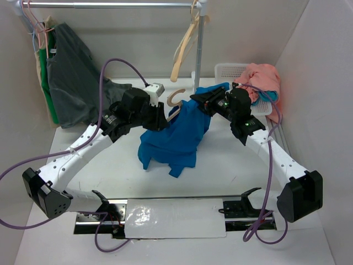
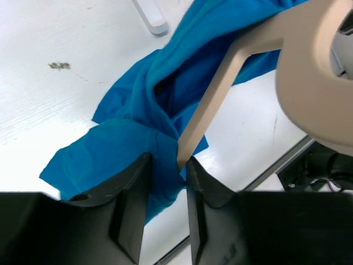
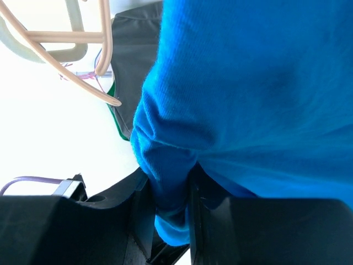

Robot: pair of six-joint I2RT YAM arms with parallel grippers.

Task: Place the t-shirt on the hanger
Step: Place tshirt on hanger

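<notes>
The blue t-shirt [image 1: 174, 138] hangs in a bunch above the table between my two grippers. The tan hanger's hook [image 1: 175, 99] sticks out at its top left. In the left wrist view, my left gripper [image 2: 167, 163] is shut on the end of the hanger's arm [image 2: 220, 88], with a fold of the t-shirt [image 2: 127, 143] between the fingers too. It shows in the top view [image 1: 161, 120] at the shirt's left. My right gripper [image 3: 168, 182] is shut on a fold of the t-shirt [image 3: 248, 83] and holds the shirt's upper right edge [image 1: 199, 99]. Most of the hanger is hidden under cloth.
A clothes rail [image 1: 110, 5] crosses the back, its post [image 1: 199, 49] behind the shirt. A cream hanger [image 1: 185, 47] hangs from it; a dark grey shirt [image 1: 74, 83] and wire hangers [image 1: 33, 19] hang at the left. A white basket [image 1: 231, 72] with salmon-pink cloth [image 1: 265, 80] stands at the back right.
</notes>
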